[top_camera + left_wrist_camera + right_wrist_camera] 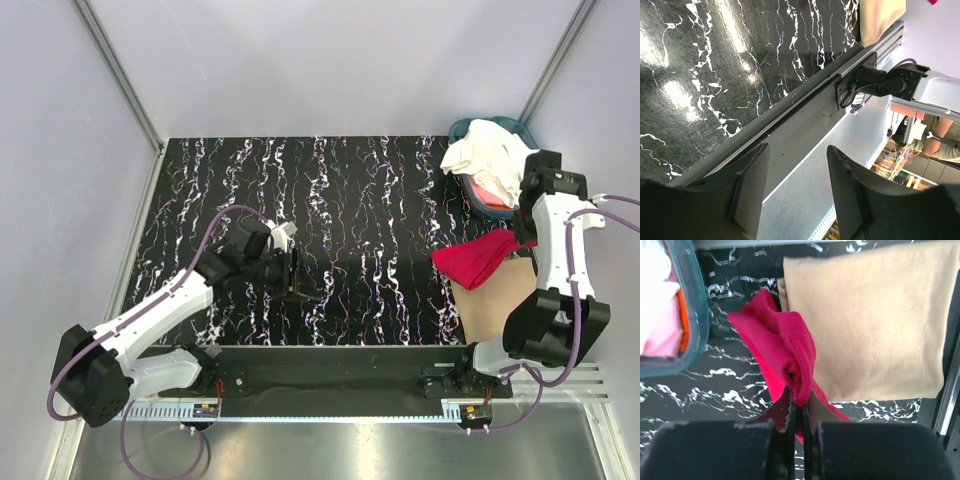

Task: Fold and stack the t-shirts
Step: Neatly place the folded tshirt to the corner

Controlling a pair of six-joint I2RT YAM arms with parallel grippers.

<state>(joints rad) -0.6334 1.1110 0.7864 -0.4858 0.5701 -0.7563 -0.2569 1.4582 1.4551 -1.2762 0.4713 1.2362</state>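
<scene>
Soft matt cloth red t-shirt (pixel 785 347); glossy marbled table (pixel 380 200).

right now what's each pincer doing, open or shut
Left pincer: open, holding nothing.
Right pincer: shut on the red t-shirt.

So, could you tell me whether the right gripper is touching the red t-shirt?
Touching: the right wrist view shows the right gripper shut on the red t-shirt.
</scene>
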